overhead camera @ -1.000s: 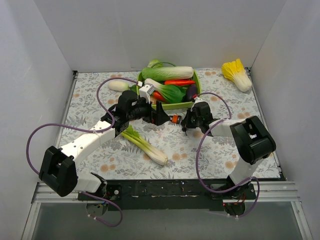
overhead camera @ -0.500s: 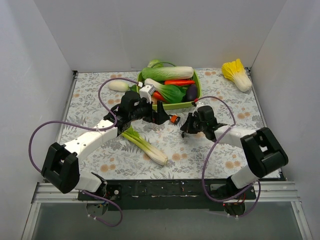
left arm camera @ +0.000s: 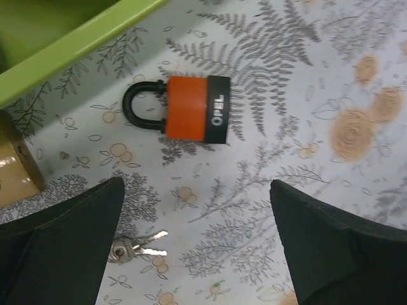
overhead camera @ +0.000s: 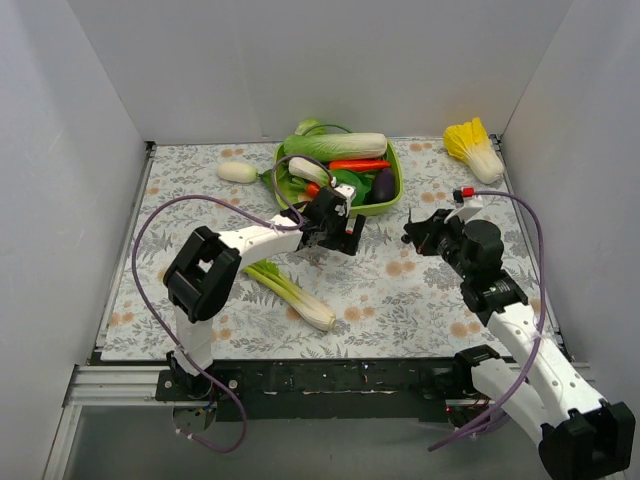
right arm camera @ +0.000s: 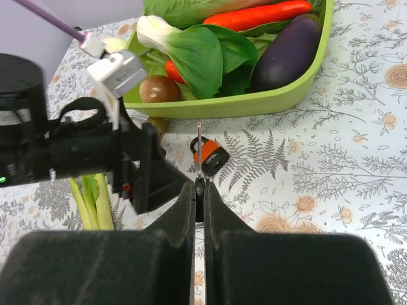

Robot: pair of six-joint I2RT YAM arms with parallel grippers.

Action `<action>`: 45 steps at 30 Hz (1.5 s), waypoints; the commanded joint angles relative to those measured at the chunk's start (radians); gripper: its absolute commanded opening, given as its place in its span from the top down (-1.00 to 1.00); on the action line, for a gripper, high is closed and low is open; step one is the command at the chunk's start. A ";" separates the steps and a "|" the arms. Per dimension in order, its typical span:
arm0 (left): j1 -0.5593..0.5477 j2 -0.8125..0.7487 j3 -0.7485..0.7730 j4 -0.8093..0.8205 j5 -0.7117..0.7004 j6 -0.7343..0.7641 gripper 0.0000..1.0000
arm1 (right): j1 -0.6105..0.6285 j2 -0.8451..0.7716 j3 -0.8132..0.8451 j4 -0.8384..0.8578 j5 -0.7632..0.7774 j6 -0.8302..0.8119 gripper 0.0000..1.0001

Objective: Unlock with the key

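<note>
My right gripper [right arm camera: 199, 184] is shut on the key [right arm camera: 199, 152]. Its dark head sits between the pads and its thin blade sticks out forward, pointing at the small red padlock [right arm camera: 210, 156] some way ahead. The red padlock [left arm camera: 191, 115] lies flat on the mat, its black shackle towards the green tray. My left gripper [left arm camera: 197, 190] hovers over it, open and empty, the padlock just beyond its fingertips. In the top view the left gripper [overhead camera: 340, 235] is by the tray's front edge and the right gripper [overhead camera: 413, 232] is apart to its right.
A small bunch of silver keys [left arm camera: 137, 248] lies on the mat by my left finger. A brass padlock [left arm camera: 16, 171] is at the left. The green tray [overhead camera: 392, 203] holds vegetables. A long green vegetable [overhead camera: 290, 290], a yellow cabbage [overhead camera: 475, 148] and a white vegetable [overhead camera: 237, 171] lie on the mat.
My right gripper has pulled back to the right, away from the red padlock, with the key in it. My left gripper has shifted right and now hovers over the padlock.
</note>
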 commanded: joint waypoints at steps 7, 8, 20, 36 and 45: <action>-0.001 0.102 0.087 -0.037 -0.042 0.125 -0.81 | -0.003 -0.162 -0.046 -0.143 0.012 -0.031 0.97; -0.001 0.106 0.084 -0.030 -0.032 0.143 -0.78 | -0.003 -0.165 -0.048 -0.145 0.009 -0.033 0.97; 0.004 0.169 0.061 0.113 0.125 0.225 -0.52 | -0.003 -0.167 -0.056 -0.171 0.009 -0.059 0.97; 0.031 0.107 0.035 0.182 0.160 0.144 -0.61 | -0.003 -0.139 -0.073 -0.168 -0.012 -0.056 0.97; 0.036 0.139 0.168 -0.029 0.021 -0.148 -0.83 | -0.003 -0.135 -0.111 -0.140 -0.024 -0.036 0.97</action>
